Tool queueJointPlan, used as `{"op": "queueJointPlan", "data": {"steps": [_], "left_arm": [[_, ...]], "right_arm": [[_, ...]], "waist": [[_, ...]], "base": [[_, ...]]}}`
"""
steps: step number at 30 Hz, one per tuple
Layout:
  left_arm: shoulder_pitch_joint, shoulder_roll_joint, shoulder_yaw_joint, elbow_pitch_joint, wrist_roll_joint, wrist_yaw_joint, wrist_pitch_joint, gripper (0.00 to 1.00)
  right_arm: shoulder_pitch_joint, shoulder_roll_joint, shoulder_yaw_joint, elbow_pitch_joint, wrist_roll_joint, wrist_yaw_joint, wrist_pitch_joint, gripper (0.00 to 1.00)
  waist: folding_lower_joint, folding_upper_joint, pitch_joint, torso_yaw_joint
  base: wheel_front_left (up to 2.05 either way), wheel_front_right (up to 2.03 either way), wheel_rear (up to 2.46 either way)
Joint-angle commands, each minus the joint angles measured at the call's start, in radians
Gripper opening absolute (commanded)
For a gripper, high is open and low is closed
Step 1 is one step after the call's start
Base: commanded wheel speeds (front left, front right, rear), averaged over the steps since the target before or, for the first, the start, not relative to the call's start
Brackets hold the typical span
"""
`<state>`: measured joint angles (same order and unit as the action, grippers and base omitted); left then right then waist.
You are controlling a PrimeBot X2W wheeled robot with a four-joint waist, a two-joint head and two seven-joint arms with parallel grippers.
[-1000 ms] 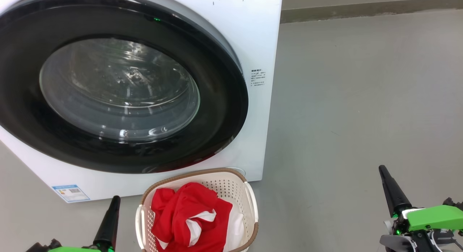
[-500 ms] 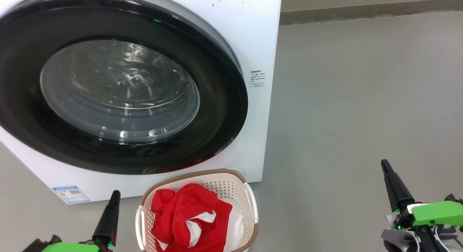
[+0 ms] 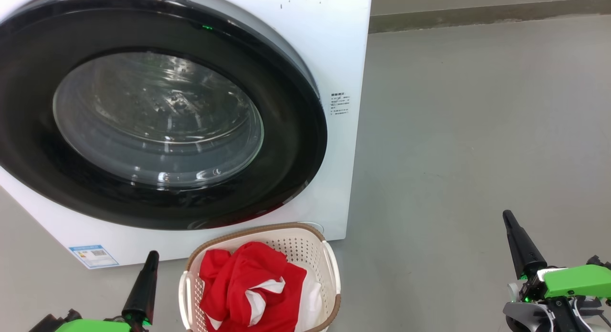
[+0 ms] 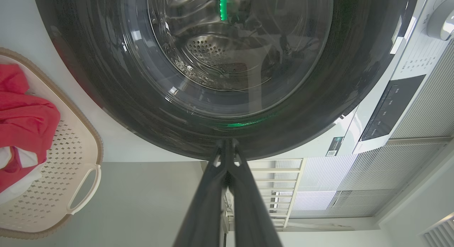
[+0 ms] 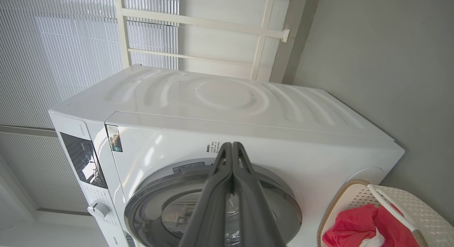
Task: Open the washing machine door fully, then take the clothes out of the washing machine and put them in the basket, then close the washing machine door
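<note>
The washing machine [image 3: 334, 46] stands in front of me, a white box. Its door [image 3: 157, 117], black-rimmed with a clear glass window, lies shut against the front. Below it on the floor sits the basket [image 3: 329, 270], and the red and white clothes [image 3: 248, 284] lie bundled inside. My left gripper [image 3: 152, 256] is shut and holds nothing, to the left of the basket. My right gripper [image 3: 507, 216] is shut and holds nothing, well to the right over bare floor. In the left wrist view the steel drum shows behind the door [image 4: 227, 62], with the gripper [image 4: 227, 142] pointing at its rim.
Grey floor [image 3: 477, 131] stretches to the right of the machine up to a wall base at the back. A blue sticker [image 3: 93, 254] sits low on the machine's front. In the right wrist view, the control panel [image 5: 83, 158] and a dial [image 5: 96, 208].
The right gripper rose a little in the first half second; the head camera shifted slightly. Nothing has moved since.
</note>
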<state>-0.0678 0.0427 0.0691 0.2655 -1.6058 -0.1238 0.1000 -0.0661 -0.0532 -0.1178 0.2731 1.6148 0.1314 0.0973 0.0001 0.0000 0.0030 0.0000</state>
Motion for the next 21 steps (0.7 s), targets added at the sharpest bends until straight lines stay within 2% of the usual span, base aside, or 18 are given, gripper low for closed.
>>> {"op": "queueJointPlan", "data": {"steps": [1,21], "left_arm": [[-0.039,0.014,0.036,-0.020,-0.010,-0.007,0.006,0.00],[-0.040,0.013,0.039,-0.020,-0.008,-0.007,0.008,0.00]], "right_arm": [[-0.041,-0.005,0.015,-0.029,0.003,-0.001,0.007,0.00],[-0.041,-0.003,0.012,-0.029,0.000,-0.001,0.009,0.00]], "waist": [[0.0000,0.0000,0.000,0.000],[0.0000,0.0000,0.000,0.000]], "base": [[0.00,0.00,0.00],[0.00,0.00,0.00]]}}
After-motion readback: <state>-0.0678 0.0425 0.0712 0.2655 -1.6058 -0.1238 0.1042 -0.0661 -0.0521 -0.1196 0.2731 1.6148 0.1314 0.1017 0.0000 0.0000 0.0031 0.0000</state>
